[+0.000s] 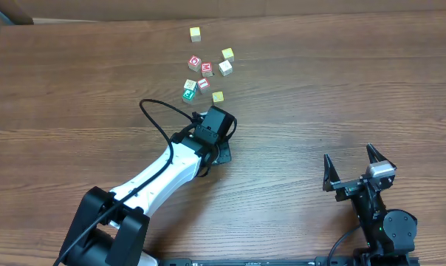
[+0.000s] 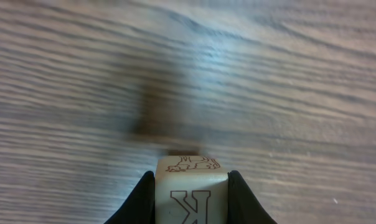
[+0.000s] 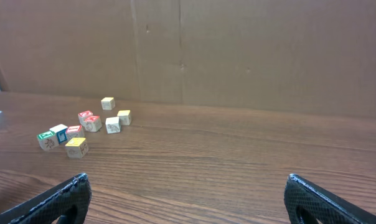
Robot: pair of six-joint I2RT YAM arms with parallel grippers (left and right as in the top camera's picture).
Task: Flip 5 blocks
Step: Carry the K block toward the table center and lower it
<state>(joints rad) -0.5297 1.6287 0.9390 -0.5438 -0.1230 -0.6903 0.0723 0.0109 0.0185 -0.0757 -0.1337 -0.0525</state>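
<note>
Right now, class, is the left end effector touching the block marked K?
Touching. The left wrist view shows the left end effector with its fingers pressed flush against both sides of the K block, no gap visible.

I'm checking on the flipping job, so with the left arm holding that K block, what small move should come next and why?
Probably roll the left wrist so another face of the K block points down. The left jaws are shut on it, and its blurred shadow lies on the table below, so it looks lifted and not yet set down.
</note>
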